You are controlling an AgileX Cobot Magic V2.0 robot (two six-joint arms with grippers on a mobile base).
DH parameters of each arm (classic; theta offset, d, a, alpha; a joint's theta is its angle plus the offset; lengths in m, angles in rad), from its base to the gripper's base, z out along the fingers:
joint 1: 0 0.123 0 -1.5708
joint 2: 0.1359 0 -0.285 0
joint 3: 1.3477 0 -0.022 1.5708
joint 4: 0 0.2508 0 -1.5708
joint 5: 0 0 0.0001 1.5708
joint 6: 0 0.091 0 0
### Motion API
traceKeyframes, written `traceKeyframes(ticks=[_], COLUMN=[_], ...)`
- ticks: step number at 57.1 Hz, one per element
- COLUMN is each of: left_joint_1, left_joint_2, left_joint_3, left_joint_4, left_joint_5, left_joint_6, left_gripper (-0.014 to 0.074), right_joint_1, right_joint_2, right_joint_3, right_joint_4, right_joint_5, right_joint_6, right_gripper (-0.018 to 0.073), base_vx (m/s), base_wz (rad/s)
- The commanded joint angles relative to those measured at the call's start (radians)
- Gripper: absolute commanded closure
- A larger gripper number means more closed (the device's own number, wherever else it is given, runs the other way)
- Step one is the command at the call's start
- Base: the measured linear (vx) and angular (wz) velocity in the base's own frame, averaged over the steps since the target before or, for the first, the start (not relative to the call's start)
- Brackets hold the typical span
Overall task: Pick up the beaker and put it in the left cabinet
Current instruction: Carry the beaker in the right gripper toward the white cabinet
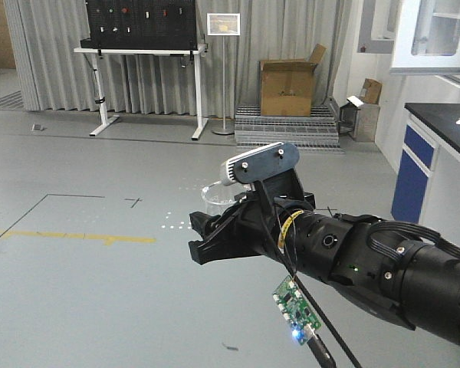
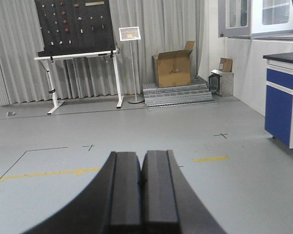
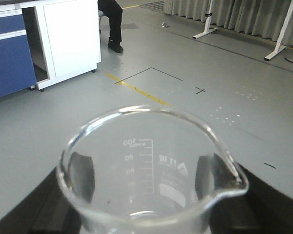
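My right gripper (image 3: 146, 195) is shut on the clear glass beaker (image 3: 151, 161). Its dark fingers (image 3: 80, 175) press both sides of the glass, and the spout points right. In the front view the right gripper (image 1: 211, 230) holds the beaker (image 1: 217, 195) in mid-air above the grey floor. My left gripper (image 2: 141, 170) is shut with its pads touching and nothing between them, also over open floor. A pale cabinet with glass-paned doors (image 1: 437, 31) hangs at the upper right and also shows in the left wrist view (image 2: 254, 17). I cannot tell whether it is the left cabinet.
A blue-and-white lab counter (image 1: 422, 169) stands at the right. At the back are a white table with a black pegboard (image 1: 142, 46), a sign stand (image 1: 224, 77) and a cardboard box (image 1: 287, 88) on metal steps. A seated person's legs (image 3: 112, 24) are by a white counter.
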Motion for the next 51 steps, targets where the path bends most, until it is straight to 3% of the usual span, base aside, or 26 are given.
traceKeyframes(ticks=[1,51], left_joint_1=[-0.001,-0.001], left_joint_2=[-0.019,-0.018], left_joint_3=[0.016,0.016], left_joint_4=[-0.007,-0.007], left_joint_5=[-0.084,-0.085], left_joint_6=[-0.003,-0.003], left_gripper=[0.0595,0.0595], right_joint_1=[0.001,0.001], right_joint_2=[-0.046,-0.046], right_joint_3=[-0.039,-0.039], right_joint_4=[0.002,0.002], right_joint_5=[-0.063,-0.065], right_joint_6=[-0.001,-0.001], right_gripper=[0.0498,0.0498], base_vx=[0.70,0.74], base_wz=[0.04,-0.02])
